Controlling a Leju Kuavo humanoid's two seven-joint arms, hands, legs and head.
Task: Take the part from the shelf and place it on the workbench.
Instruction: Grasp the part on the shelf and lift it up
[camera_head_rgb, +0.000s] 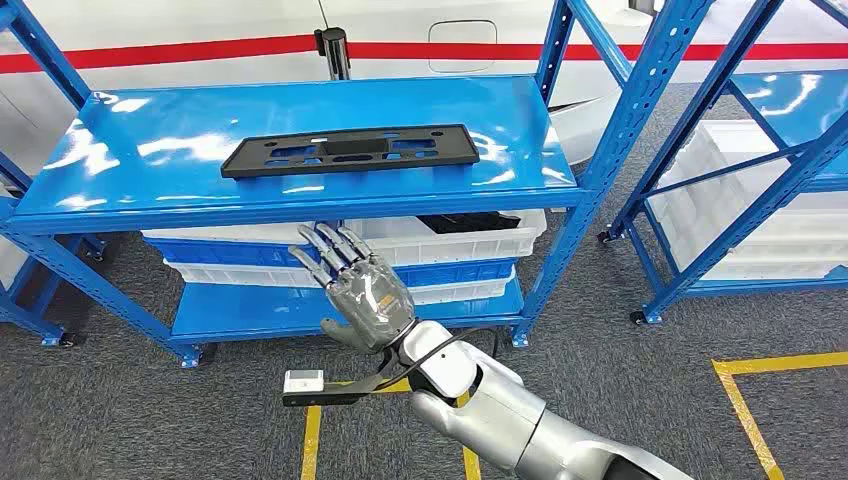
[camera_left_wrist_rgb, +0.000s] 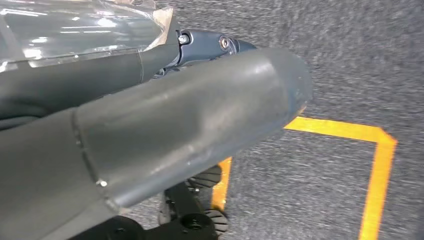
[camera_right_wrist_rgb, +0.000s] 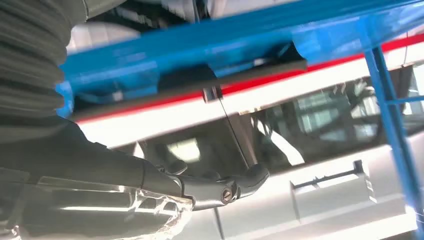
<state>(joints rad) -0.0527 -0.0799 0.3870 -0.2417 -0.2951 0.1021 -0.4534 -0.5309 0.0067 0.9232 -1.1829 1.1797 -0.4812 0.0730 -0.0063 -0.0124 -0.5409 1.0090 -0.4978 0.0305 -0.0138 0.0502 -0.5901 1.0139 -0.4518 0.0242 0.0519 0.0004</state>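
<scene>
The black part (camera_head_rgb: 351, 150) is seen lying flat on the top board of the blue shelf (camera_head_rgb: 130, 190). The right hand (camera_head_rgb: 362, 290) is raised above and in front of that board, fingers spread, empty. The left hand is open and empty.

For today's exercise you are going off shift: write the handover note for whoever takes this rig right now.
Right hand: holds nothing, fingers spread, raised in front of the blue shelf, higher than its top board.
Left hand: hanging over the grey floor; open.
Black flat part: lies untouched on the top board.
Done: nothing yet.
Left: grasp the part, lift it off, carry it to the workbench.
</scene>
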